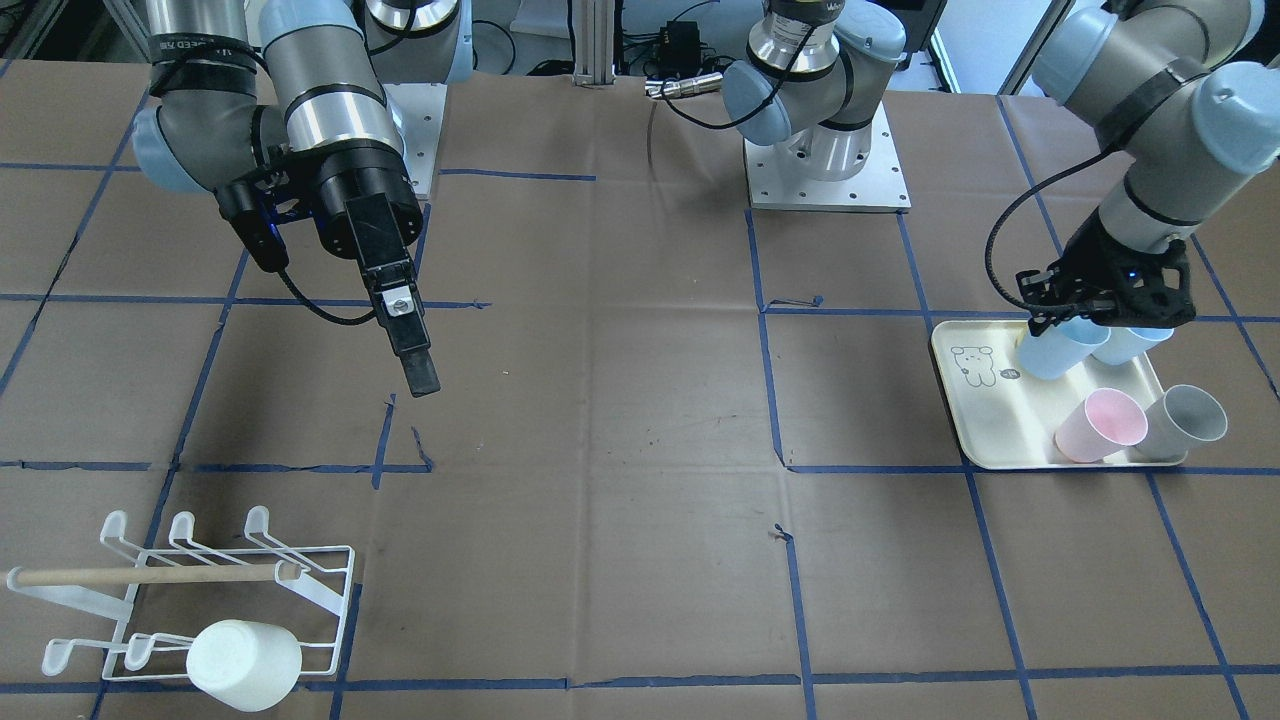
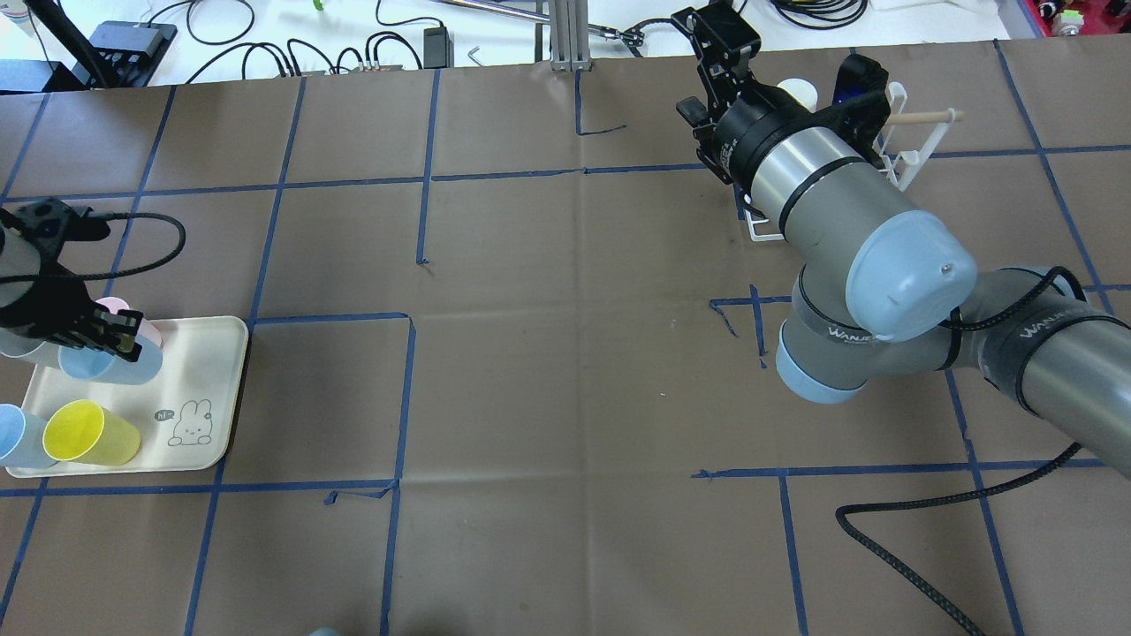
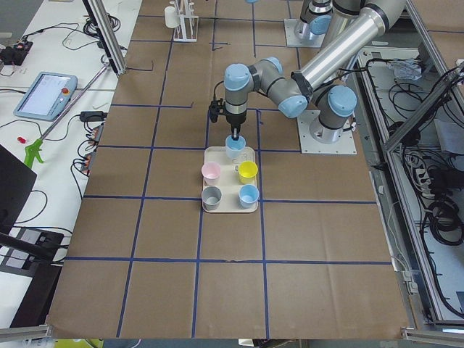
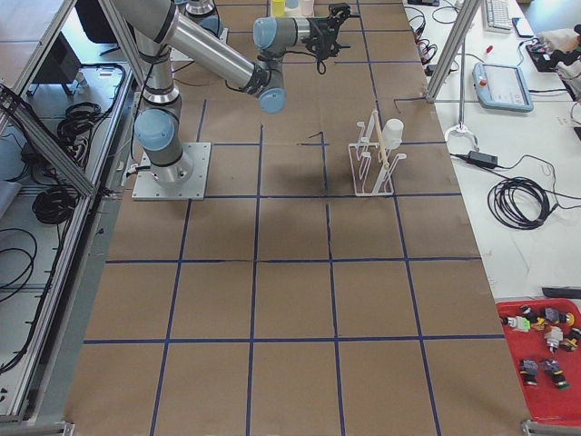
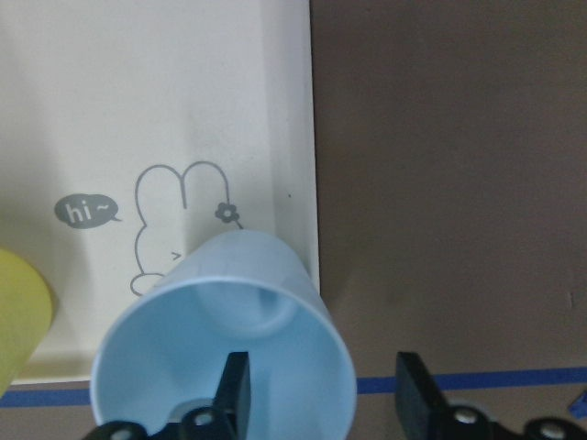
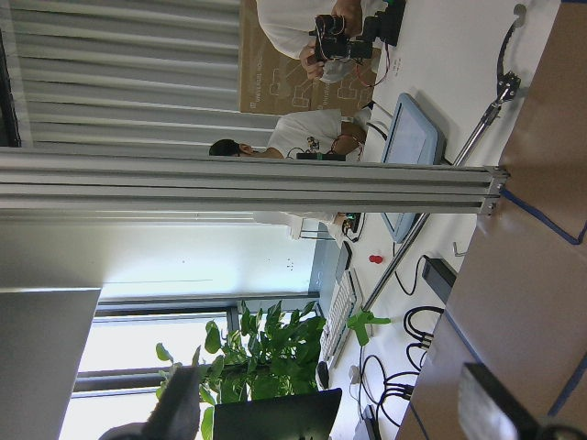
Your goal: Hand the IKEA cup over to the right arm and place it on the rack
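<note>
A light blue cup (image 5: 229,321) hangs from my left gripper above the cream tray (image 1: 985,430). My left gripper (image 5: 326,403) is closed on the cup. One finger is inside the cup and the other is outside, with the cup's wall between them. The same cup shows in the front view (image 1: 1050,352) and in the overhead view (image 2: 115,364). My right gripper (image 1: 422,378) is open and empty. It hangs in the air, well away from the white wire rack (image 1: 180,590). The rack holds one white cup (image 1: 245,665).
The tray carries a pink cup (image 1: 1100,425), a grey cup (image 1: 1187,420), a second light blue cup (image 1: 1130,345) and a yellow cup (image 2: 88,433). In the overhead view my right arm (image 2: 839,203) hides part of the rack. Brown paper with blue tape lines covers the table.
</note>
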You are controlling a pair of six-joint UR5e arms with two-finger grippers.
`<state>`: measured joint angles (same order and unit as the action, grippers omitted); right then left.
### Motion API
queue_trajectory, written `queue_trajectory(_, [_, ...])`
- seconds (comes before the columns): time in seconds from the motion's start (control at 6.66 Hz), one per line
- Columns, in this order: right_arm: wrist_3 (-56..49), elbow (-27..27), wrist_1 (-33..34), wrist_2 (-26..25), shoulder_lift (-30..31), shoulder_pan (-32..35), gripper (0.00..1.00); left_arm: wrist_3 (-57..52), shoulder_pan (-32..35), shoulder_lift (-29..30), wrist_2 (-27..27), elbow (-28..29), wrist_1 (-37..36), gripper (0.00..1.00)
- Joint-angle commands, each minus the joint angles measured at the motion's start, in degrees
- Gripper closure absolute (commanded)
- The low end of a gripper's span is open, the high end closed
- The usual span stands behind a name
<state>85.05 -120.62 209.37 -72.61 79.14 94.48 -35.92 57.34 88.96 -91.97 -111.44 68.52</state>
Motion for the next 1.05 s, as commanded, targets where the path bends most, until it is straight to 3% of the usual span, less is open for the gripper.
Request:
queue_trajectory(0.0, [1.5,0.0,-0.9,-0.9,0.0,0.0,0.00,0.0,3.5,4.0,0.2,17.9,11.6,1.00])
queue_trajectory(0.3, [1.5,0.4,-1.0,-0.9,-0.1,0.0,0.00,-0.5,8.0,8.9,5.9,29.6,14.9,1.00])
queue_trajectory(0.6, [1.5,0.5,-1.1,-0.9,-0.1,0.0,0.00,0.1,13.5,7.7,23.7,30.3,11.2,1.00])
queue_trajectory(0.9, [1.5,0.5,-1.1,-0.9,-0.1,0.0,0.00,-0.1,13.9,7.8,44.5,28.0,4.5,1.00])
